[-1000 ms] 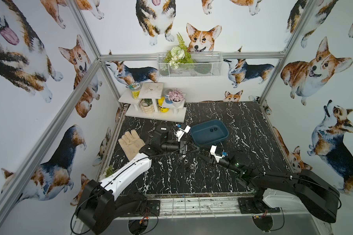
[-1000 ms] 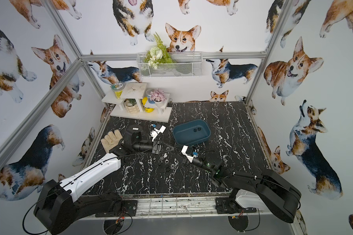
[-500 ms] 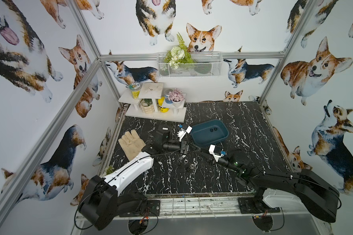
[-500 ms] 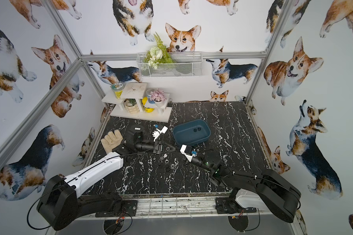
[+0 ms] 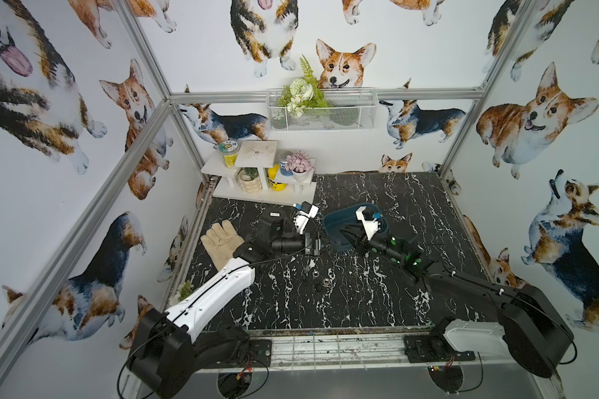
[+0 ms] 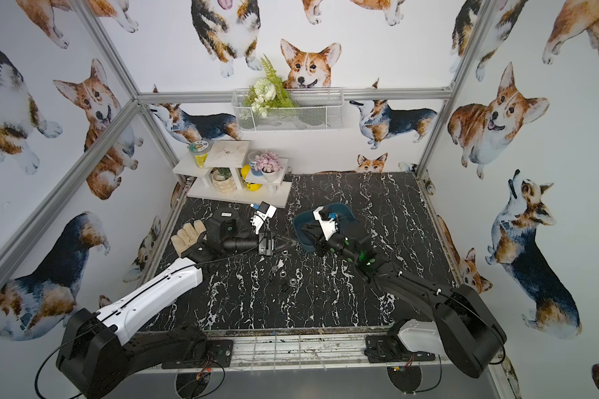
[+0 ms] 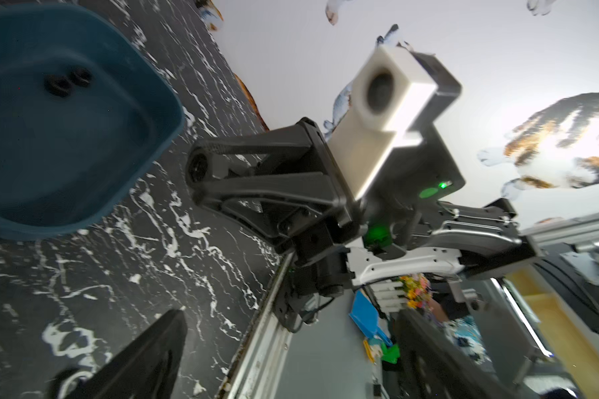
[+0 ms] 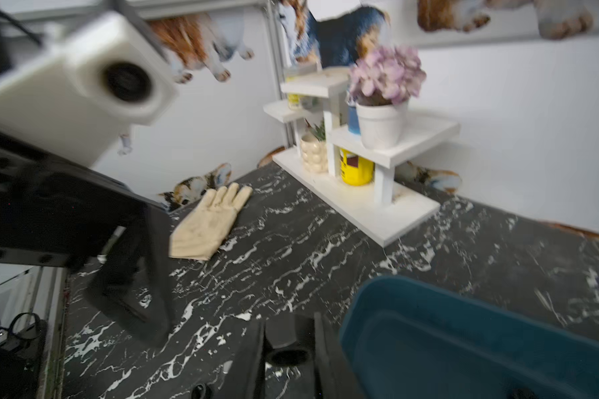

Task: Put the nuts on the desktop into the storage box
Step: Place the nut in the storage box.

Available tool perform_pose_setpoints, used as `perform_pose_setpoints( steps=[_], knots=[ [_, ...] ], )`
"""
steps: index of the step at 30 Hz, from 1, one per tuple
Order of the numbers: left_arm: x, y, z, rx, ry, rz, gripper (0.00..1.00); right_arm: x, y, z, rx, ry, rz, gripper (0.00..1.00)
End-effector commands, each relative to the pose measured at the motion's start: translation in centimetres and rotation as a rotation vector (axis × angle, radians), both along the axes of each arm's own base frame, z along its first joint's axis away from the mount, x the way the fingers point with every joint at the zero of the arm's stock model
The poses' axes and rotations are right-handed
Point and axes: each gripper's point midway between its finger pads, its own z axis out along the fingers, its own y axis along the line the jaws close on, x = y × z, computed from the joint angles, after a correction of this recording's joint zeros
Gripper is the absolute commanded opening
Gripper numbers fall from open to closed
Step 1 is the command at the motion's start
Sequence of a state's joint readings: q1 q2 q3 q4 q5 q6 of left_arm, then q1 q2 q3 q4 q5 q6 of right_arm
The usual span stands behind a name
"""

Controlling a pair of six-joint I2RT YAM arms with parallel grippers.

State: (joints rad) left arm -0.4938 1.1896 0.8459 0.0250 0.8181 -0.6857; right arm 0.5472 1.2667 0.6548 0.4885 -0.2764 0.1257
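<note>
Inside the storage box [image 7: 66, 165] — two dark nuts [image 7: 59, 85], left wrist view only.

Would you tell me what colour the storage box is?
The storage box is dark teal-blue, clearest in the left wrist view.

Left arm [image 5: 218, 293] extends forward from its base, wrist bent so that the left claw [image 6: 284, 243] points sideways toward the robot's right, jaws spread wide. Right arm [image 5: 471, 286] stretches forward and inward. The right claw [image 5: 343, 229] has its jaws closed, tips near the left claw but apart.
</note>
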Motion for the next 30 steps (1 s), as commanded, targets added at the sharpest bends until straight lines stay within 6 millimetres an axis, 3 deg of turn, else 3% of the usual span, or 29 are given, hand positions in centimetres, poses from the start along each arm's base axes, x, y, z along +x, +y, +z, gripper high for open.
perform_pose_setpoints(
  steps=[1,7,9,10,13,24,30],
  knots=[
    [1.9,2.6,-3.1,0.219,-0.099,0.153,1.00,1.8,-3.1,-5.0,-0.119,0.257,-0.153,0.05],
    [2.8,6.2,-3.7,0.372,-0.317,0.300,1.00,6.1,-6.8,-7.5,-0.303,0.377,-0.371,0.06],
    [2.8,7.3,-3.6,0.416,-0.393,0.329,1.00,7.0,-7.4,-8.3,-0.358,0.401,-0.414,0.06],
    [2.6,8.0,-4.7,0.458,-0.408,0.339,1.00,7.4,-7.6,-8.7,-0.378,0.417,-0.433,0.06],
    [2.4,9.4,-5.3,0.521,-0.450,0.374,1.00,8.4,-7.7,-10.1,-0.414,0.480,-0.467,0.06],
    [0.8,9.5,-6.4,0.516,-0.483,0.319,1.00,11.4,-6.4,-15.8,-0.457,0.646,-0.470,0.08],
    [0.7,10.3,-6.9,0.539,-0.488,0.351,1.00,13.0,-6.1,-17.6,-0.488,0.685,-0.494,0.09]
  ],
)
